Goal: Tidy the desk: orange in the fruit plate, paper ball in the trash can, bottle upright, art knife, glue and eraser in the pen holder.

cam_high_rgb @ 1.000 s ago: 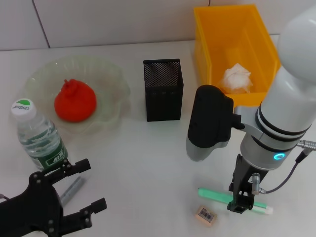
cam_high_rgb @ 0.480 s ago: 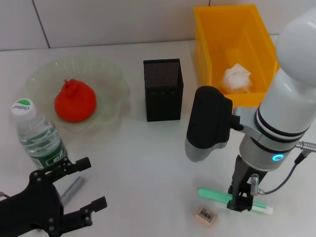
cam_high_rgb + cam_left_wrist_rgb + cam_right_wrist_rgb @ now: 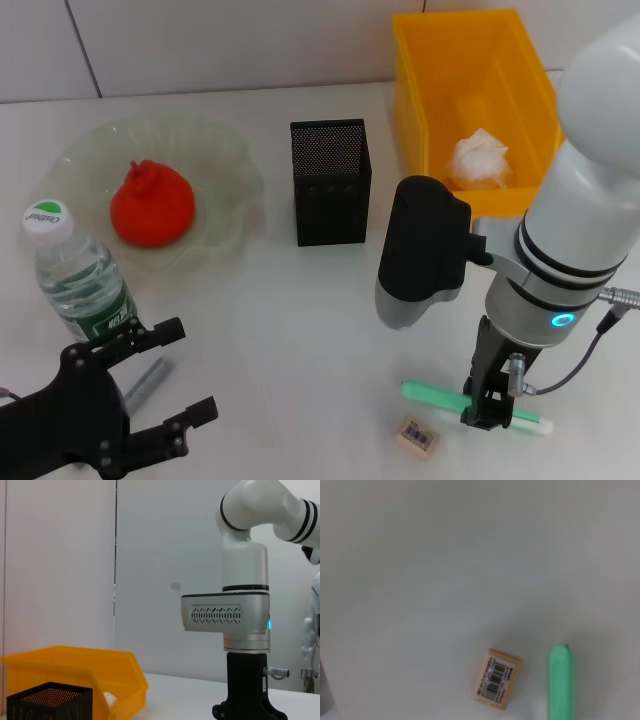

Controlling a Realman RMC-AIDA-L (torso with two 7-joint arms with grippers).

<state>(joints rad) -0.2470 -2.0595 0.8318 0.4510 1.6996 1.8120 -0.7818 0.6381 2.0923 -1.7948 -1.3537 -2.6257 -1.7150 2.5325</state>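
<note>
Three jobs look done: orange [image 3: 151, 205] in the fruit plate [image 3: 215, 150], paper ball [image 3: 481, 160] in the trash can [image 3: 420, 90], bottle [image 3: 75, 275] upright. I have the right gripper [image 3: 487, 412] down over the green stick [image 3: 432, 395] lying on the table [image 3: 290, 310], near the eraser [image 3: 417, 435]; I cannot tell whether the jaws have closed on it. Stick looks light, rigid, smooth, so I'd pinch mid-length to stop it swinging. Left gripper [image 3: 175, 385] idles, spread wide, by the bottle. Pen holder [image 3: 330, 182] stands between plate and bin.
</note>
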